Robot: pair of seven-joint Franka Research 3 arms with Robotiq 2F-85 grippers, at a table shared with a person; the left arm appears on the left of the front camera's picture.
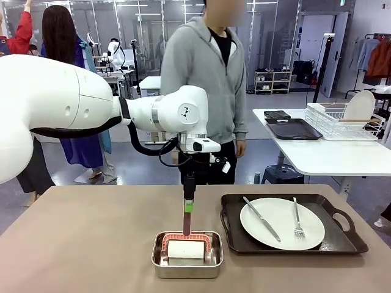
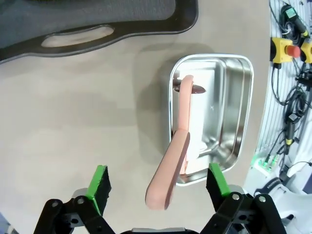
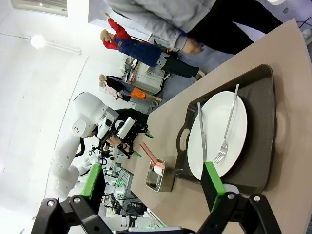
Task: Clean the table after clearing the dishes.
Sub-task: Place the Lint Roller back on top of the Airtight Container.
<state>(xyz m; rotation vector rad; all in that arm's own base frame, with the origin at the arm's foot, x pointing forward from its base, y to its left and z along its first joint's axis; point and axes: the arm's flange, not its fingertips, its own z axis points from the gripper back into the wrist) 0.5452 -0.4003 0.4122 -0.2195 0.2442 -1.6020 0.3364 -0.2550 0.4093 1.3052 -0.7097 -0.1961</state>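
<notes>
Your left gripper [image 2: 157,178] hangs wide open, gripping nothing, above the steel pan [image 1: 187,273] at the table's [image 1: 79,244] near edge. The pink handle [image 2: 181,122] rises between its fingers.

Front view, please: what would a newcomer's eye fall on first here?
The big white left arm, whose open left gripper hangs over a square steel pan at the near middle of the brown table; a pink long-handled tool stands in the pan, ungripped. To the right, a round white plate with a metal knife and fork lies on a dark handled tray.
</notes>
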